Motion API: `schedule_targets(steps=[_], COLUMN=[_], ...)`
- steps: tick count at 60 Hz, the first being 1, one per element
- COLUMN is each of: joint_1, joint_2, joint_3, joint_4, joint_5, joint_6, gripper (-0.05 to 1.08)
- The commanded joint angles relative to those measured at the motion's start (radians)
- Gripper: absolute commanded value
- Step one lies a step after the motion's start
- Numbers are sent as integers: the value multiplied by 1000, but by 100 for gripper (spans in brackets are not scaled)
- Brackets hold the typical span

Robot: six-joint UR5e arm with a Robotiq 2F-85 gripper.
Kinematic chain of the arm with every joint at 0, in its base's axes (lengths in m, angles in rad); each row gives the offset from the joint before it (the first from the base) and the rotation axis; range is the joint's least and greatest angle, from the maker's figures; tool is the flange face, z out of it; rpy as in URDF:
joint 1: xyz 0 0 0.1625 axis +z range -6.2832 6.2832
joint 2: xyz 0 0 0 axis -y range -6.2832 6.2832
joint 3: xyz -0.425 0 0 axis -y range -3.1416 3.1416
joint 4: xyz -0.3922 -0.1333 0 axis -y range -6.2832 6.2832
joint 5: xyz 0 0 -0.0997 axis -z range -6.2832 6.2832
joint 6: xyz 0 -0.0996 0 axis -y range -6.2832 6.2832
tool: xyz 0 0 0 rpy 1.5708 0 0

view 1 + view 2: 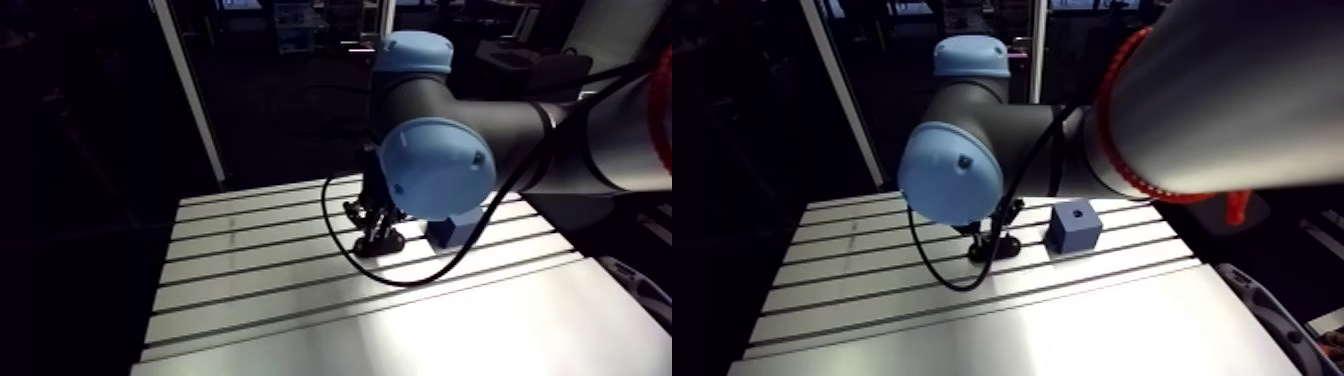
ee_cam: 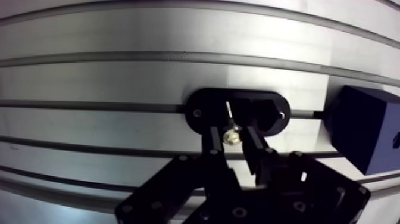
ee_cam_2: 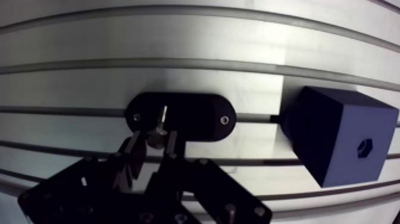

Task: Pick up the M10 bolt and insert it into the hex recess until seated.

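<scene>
Black fingers (image 2: 209,149) pinch small brass-coloured bolt (image 2: 231,137) at black oval holder (image 3: 196,116); shank barely discernible. Dark-blue cube (image 3: 333,134), hex recess (image 3: 364,146), alongside.

A desk (image 1: 250,290) of pale brushed aluminium fills the foreground. Dark, narrow slots (image 2: 119,58) run in parallel lines along its length. Strong light falls on the near edge and right side of the desk, giving a white glare there, and it fades toward the far left corner. A pale upright post (image 1: 190,95) rises from that corner. Beyond the desk edges the surroundings are mostly dim.
</scene>
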Motion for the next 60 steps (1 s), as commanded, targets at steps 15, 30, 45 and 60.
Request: schedule_targets(steps=[15,30,45,60], joint_1=[0,2,0,-2], joint_2=[-1,0,-3,-7], joint_3=[2,2,-2,-9], joint_4=[-3,-2,-3,-1], joint_5=[0,-2,-2,2], joint_6=[0,1,1,0], gripper=[68,70,75,78])
